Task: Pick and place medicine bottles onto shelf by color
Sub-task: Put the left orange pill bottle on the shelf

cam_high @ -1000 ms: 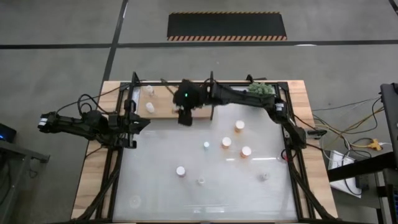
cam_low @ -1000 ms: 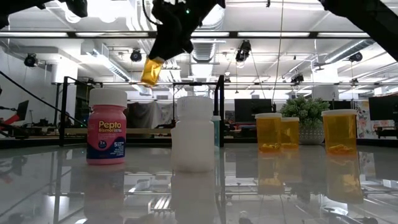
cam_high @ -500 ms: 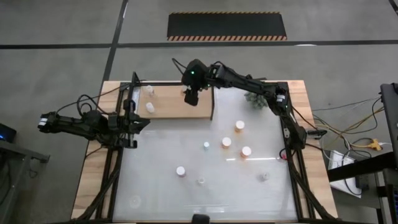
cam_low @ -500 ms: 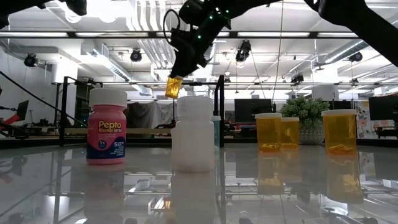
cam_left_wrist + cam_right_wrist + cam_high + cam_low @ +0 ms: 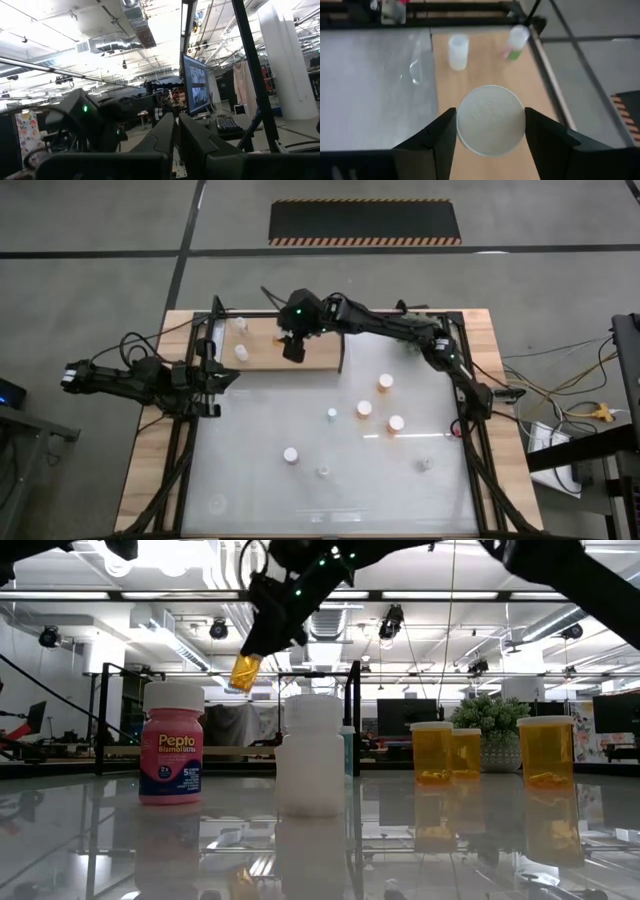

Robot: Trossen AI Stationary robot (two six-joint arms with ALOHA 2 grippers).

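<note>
Right gripper [image 5: 292,352] clamped on orange bottle [image 5: 244,671], held tilted above wooden shelf [image 5: 320,356].
Two bottles [image 5: 458,51] standing on shelf beyond it; remaining bottles [image 5: 364,408] on white tabletop [image 5: 260,490] beside shelf; left gripper [image 5: 176,131] pinched closed, off shelf's left end.

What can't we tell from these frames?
- Orange bottle: its label, too small in the low view; the right wrist view shows only its cap.
- Right gripper: high view hides the held bottle beneath it.
- Shelf: the two bottles' label wording, too small in the high view.
- Left gripper: high view too small.
</note>
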